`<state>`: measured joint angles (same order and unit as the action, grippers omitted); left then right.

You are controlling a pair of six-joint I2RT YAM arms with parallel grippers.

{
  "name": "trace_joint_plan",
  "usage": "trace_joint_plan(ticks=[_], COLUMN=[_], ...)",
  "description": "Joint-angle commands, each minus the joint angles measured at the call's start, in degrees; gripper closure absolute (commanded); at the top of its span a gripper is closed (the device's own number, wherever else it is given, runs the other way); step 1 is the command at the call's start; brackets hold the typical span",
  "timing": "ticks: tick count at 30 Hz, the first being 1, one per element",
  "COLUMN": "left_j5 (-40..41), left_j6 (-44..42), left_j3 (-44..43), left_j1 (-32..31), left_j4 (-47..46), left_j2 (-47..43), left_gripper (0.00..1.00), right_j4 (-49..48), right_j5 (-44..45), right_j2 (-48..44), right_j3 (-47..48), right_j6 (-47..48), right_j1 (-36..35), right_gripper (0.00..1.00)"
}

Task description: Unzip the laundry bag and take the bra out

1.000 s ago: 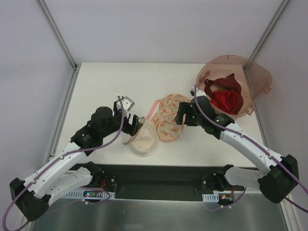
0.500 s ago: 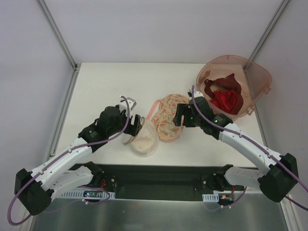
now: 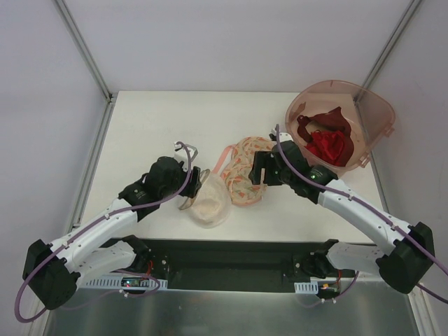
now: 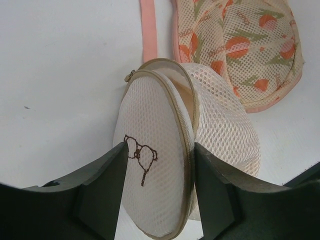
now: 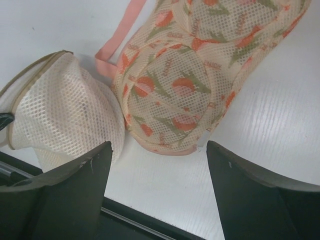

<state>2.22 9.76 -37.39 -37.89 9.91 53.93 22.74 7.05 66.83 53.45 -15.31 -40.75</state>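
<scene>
**Clerk:** Item one, far left?
**Checker:** Left gripper (image 4: 160,146). Its fingers are about half open and straddle the flat panel of the laundry bag (image 4: 155,175). I cannot tell whether they are pressing on it.
**Clerk:** Where is the bag?
**Checker:** On the table (image 3: 140,126), near the front edge and directly under that gripper. The panel stands on edge, with its long axis running from the zip pull (image 4: 129,76) back toward the wrist. The left arm is plainly the nearer one.
**Clerk:** The bra?
**Checker:** Inside the bag. The bra (image 3: 208,206) shows only as a peach tint through the mesh.
**Clerk:** Next to the right?
**Checker:** Floral bra (image 5: 185,85), touching the bag's right side. The right gripper (image 5: 159,150) hangs over its near edge, fingers wide apart and holding nothing. Beyond that is the pink basin (image 3: 371,112), holding the dark red bra (image 3: 325,140).
**Clerk:** Changes since a second ago?
**Checker:** The left gripper has dropped from up-left of the bag onto its rim. The right gripper has edged left. The bag has not shifted.
</scene>
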Motion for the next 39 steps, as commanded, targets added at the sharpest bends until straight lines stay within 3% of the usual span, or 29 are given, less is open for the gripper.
trace_joint_plan(ticks=[1, 5, 6, 8, 10, 15, 20, 24, 28, 34, 39], left_j5=[2.09, 2.26, 2.35, 2.44, 2.09, 3.05, 7.44, 8.68, 7.89, 8.33, 8.24], left_j6=[1.31, 1.32, 1.23, 1.14, 1.4, 2.36, 5.09, 6.67, 8.08, 8.87, 8.96], left_j3=[0.21, 0.47, 0.82, 1.09, 1.26, 0.57, -0.4, -2.16, -2.95, -3.31, -3.57], left_j1=[-0.26, -0.26, -0.34, -0.26, -0.25, -0.25, -0.17, -0.26, -0.17, -0.17, -0.17], left_j4=[-0.68, -0.6, -0.51, -0.51, -0.42, 0.28, 0.46, 0.46, 0.46, 0.46, 0.55], left_j2=[-3.04, -4.97, -5.06, -4.72, -4.54, -6.38, -14.71, -18.16, -19.3, -19.74, -21.5], left_gripper=[0.48, 0.61, 0.77, 0.92, 1.0, 1.0, 1.0, 1.0, 1.0, 1.0, 1.0], right_j4=[0.55, 0.2, 0.11, -0.85, -1.64, -3.84, -4.55, -7.0, -8.41, -7.89, -6.05], right_j5=[1.56, 2.79, 2.79, 2.36, 1.83, -2.03, -4.49, -6.34, -8.35, -7.4, -1.52], right_j2=[-0.56, 2.33, 3.3, 6.29, 9.61, 15.43, 19.83, 22.46, 25.71, 30.9, 31.78], right_j3=[7.26, 12.44, 13.51, 16.32, 18.17, 22.65, 26.96, 28.46, 30.04, 29.0, 25.74], right_j6=[1.6, 2.13, 2.3, 2.3, 2.13, 1.16, 1.25, 0.64, -0.15, -0.33, 0.19], right_j1=[-3.8, -8.72, -10.64, -12.32, -14.44, -16.98, -19.01, -19.72, -19.72, -19.54, -19.19], right_gripper=[0.21, 0.2, 0.21, 0.2, 0.2, 0.21, 0.23, 0.44, 0.59, 0.59, 0.57])
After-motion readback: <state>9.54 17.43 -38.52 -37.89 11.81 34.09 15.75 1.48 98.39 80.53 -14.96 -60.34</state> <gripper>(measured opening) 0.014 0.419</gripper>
